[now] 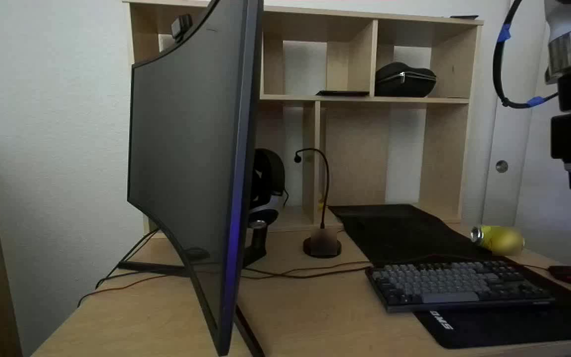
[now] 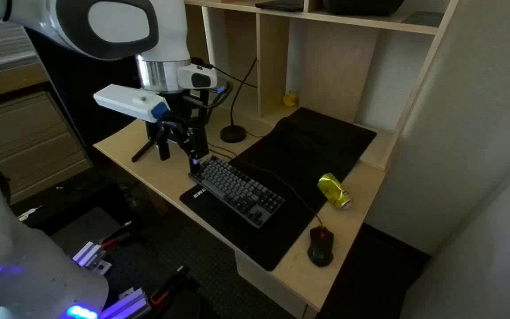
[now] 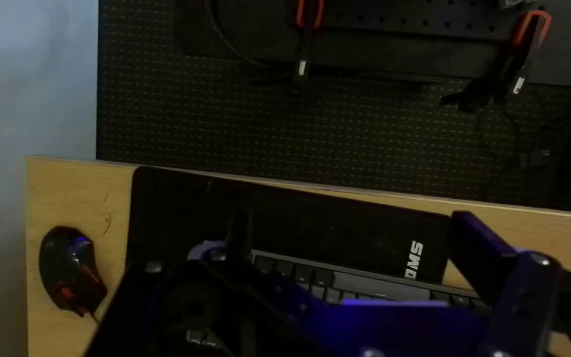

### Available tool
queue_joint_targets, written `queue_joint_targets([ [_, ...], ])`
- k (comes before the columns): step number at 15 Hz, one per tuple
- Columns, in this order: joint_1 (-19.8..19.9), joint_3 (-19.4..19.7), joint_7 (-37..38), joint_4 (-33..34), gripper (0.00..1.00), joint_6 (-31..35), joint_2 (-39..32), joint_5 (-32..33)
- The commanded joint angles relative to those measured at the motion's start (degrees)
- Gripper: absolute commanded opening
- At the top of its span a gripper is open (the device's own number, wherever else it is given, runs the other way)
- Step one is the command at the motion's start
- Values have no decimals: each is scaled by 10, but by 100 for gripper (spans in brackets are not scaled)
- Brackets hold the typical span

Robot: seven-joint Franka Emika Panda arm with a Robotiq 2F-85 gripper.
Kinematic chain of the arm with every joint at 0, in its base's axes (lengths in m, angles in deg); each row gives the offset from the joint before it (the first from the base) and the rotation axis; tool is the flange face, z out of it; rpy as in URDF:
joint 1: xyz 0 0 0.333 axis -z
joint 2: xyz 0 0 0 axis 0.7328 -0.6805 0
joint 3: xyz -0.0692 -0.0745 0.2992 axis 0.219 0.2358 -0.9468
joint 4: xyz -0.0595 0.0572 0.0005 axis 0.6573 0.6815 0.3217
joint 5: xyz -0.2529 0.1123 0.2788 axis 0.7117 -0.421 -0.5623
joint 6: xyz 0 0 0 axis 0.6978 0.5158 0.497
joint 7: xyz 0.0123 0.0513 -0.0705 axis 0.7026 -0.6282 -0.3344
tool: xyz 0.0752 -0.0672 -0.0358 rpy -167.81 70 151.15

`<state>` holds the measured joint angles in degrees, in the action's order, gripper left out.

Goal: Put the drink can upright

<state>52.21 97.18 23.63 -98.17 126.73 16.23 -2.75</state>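
Wrist view: gripper spread wide, holding nothing; in both exterior views, the drink can lies on its side, grasp and righting apparently yet to come.

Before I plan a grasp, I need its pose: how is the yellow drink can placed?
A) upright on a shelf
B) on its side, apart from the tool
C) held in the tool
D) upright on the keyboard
B: in both exterior views the yellow drink can lies on its side, with the tool hanging apart from it.
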Motion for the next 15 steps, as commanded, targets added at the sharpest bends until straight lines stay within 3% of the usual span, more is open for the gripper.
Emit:
queue_joint_targets([
  [1, 1, -1, 0, 1, 100, -1, 0, -1],
  [6, 1, -1, 0, 1, 100, -1, 0, -1],
  [8, 12, -8, 79, 20, 100, 59, -45, -17],
  [10, 25, 23, 91, 90, 100, 76, -131, -35],
  [11, 14, 8, 132, 109, 100, 89, -152, -60],
  [15, 30, 31, 180, 247, 100, 83, -264, -127],
])
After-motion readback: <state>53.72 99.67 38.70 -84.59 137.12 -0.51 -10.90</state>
